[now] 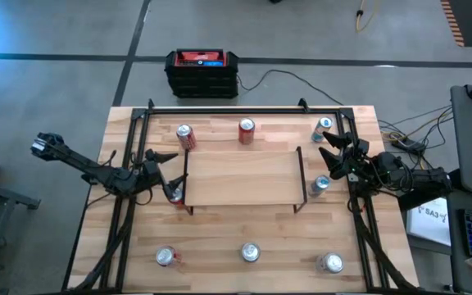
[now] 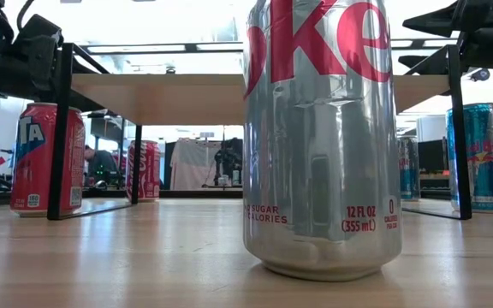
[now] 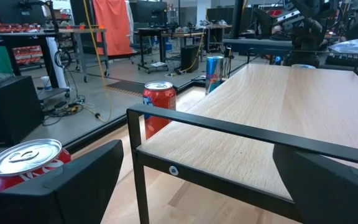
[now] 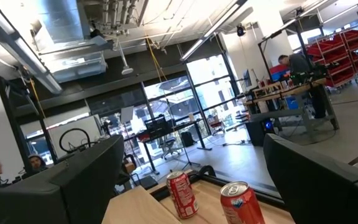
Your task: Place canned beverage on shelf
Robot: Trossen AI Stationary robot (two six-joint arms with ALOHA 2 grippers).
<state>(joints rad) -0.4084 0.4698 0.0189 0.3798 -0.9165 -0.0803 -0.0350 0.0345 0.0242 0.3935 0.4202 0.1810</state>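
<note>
Left gripper open wide, low at the left end of the shelf, a light-wood board on thin black legs standing mid-counter; its fingers point at the shelf's end frame, above and to one side of a red aluminium can by the shelf's front-left leg, no contact visible. Right gripper also open, empty, raised near the shelf's right end, likely waiting clear. Shelf top bare: nothing placed yet. Other cans ring the shelf: two red ones toward the counter's far edge, blue-silver ones along the right edge, silver ones along the near edge. This spacing probably keeps each within one arm's reach.
</note>
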